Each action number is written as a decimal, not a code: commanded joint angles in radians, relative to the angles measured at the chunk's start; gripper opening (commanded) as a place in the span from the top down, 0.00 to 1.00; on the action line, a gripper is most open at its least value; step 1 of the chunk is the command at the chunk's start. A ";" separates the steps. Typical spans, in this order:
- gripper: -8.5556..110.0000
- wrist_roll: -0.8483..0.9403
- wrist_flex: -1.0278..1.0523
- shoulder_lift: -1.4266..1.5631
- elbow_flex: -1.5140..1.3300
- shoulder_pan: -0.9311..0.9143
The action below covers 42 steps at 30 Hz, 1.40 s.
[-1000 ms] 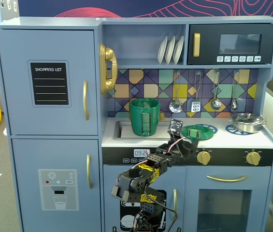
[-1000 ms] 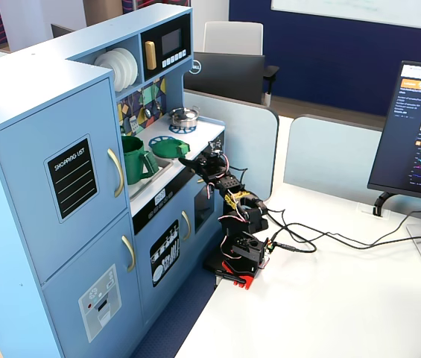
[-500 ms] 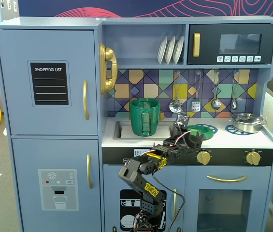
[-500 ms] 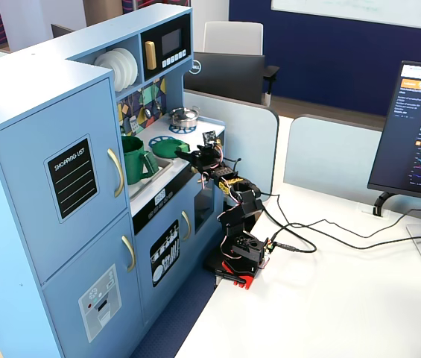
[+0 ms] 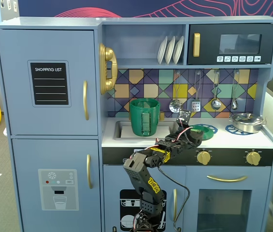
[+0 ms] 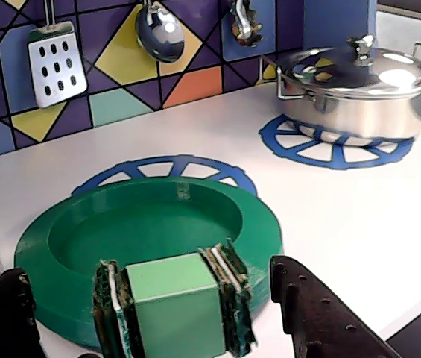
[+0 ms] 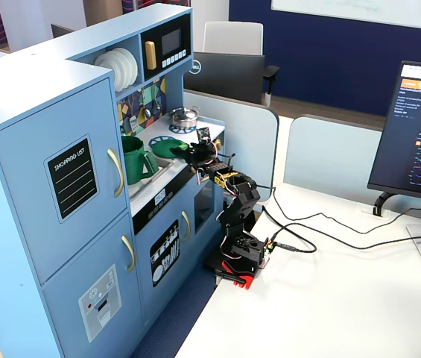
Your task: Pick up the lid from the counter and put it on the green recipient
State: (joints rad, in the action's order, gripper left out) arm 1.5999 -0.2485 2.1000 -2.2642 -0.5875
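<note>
A: Where does the gripper (image 6: 158, 313) stand?

B: In the wrist view its two dark fingers (image 6: 314, 313) are spread apart, one on each side of the raised tab handle (image 6: 173, 306) of the lid (image 6: 150, 231). Neither finger touches the tab, so the gripper is released and holds nothing.

A: And the lid itself?

B: It lies flat on the white counter (image 6: 329, 216), covering most of a blue spoked burner ring (image 6: 162, 168). In a fixed view the arm hides much of it; only a green sliver of the lid (image 5: 205, 129) shows beside the gripper (image 5: 187, 121).

A: The green recipient?

B: The wrist view does not show it. A fixed view has the green recipient (image 5: 144, 116) upright in the sink (image 5: 122, 129), strap handle forward, left of the arm and apart from the lid. Another fixed view shows it (image 7: 137, 158) from the side.

A: Anything else nearby?

B: A silver pot (image 6: 355, 93) sits on the second burner ring (image 6: 329, 145), right of the lid in the wrist view, with a slotted spatula (image 6: 56, 62) and ladle (image 6: 158, 30) hanging on the tiled wall behind.
</note>
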 commanded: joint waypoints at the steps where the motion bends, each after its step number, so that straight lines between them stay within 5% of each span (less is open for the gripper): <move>1: 0.65 0.000 -0.029 -0.011 0.089 0.008; 10: 0.71 0.028 -0.029 -0.041 0.095 0.008; 14: 0.93 0.081 -0.041 -0.046 0.091 0.020; 24: 0.93 0.055 -0.049 -0.049 0.183 0.029; 42: 0.93 0.023 0.414 0.083 0.607 0.224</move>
State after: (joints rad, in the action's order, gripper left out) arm 1.6122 0.1197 2.0970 -1.7978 -0.4234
